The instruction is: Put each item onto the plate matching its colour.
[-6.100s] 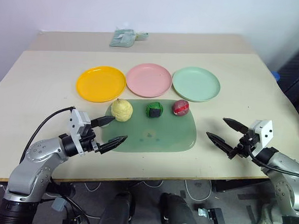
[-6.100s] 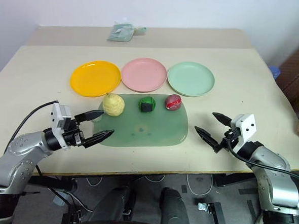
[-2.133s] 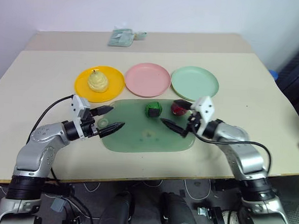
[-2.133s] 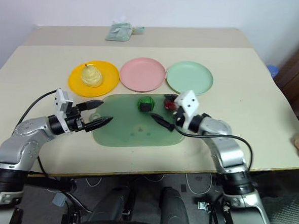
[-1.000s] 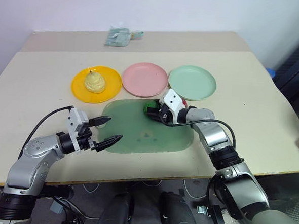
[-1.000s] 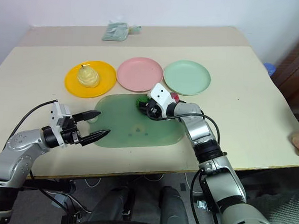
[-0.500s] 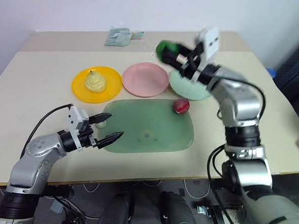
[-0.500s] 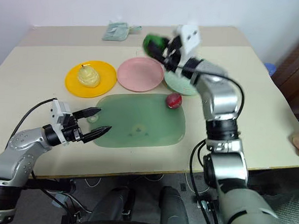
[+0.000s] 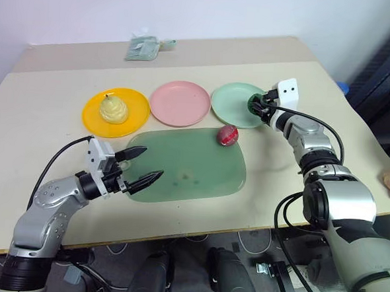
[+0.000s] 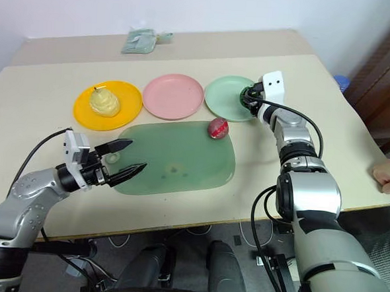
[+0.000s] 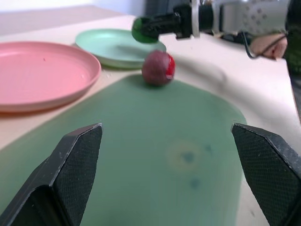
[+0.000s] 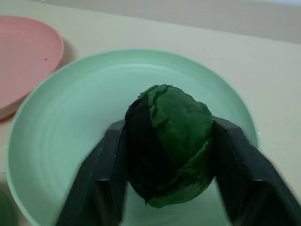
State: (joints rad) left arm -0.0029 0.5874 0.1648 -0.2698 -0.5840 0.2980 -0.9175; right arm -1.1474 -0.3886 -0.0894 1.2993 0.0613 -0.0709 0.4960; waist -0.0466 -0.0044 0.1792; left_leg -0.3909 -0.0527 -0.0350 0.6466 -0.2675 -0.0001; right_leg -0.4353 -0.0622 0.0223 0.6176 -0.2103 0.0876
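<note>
Holding the green ball (image 12: pixel 168 144) between my right fingers (image 12: pixel 230 160), I find it poised over the green plate (image 12: pixel 70 136), near its rim. It reads as light and lumpy, likely soft, so a grip across its widest middle suits it. My left fingers (image 9: pixel 141 166) stand wide apart, empty, above the mat (image 9: pixel 193 172). The pear (image 9: pixel 114 108) sits on the yellow plate (image 9: pixel 91 116). The red ball (image 9: pixel 227 135) lies at the mat's far edge; the pink plate (image 9: pixel 181 102) is bare.

pear (image 9: pixel 114 108) on left plate (image 9: pixel 91 118), ball (image 9: pixel 227 135) on mat (image 9: pixel 193 176)
</note>
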